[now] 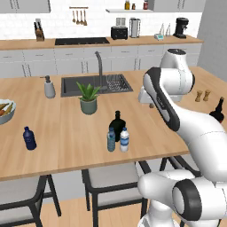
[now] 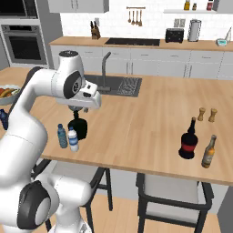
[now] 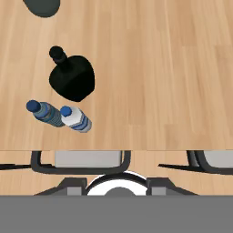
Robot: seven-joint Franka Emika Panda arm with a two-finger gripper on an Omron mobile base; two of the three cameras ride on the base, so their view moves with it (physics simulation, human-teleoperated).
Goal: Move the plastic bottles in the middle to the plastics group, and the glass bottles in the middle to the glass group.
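Three bottles stand close together near the counter's front edge. The squat black glass bottle (image 1: 117,124) (image 2: 78,128) (image 3: 73,78) is at the back. In front of it stand the white plastic bottle with a blue label (image 1: 124,139) (image 2: 73,139) (image 3: 76,119) and the pale blue-grey one (image 1: 111,139) (image 2: 62,136) (image 3: 45,112). My gripper (image 2: 79,110) hangs above and to the right of the black bottle, its fingers apart and holding nothing. The navy bottle (image 1: 29,138) of the plastics group stands far left. The red-labelled bottle (image 2: 188,142) (image 1: 217,111) of the glass group stands far right.
A potted plant (image 1: 88,98) stands behind the trio, in front of the sink (image 1: 95,84). A soap dispenser (image 1: 49,87) and a food bowl (image 1: 5,111) are at the left. An amber bottle (image 2: 209,152) and salt and pepper shakers (image 2: 206,113) flank the red-labelled bottle. Stools (image 1: 106,179) stand under the front edge.
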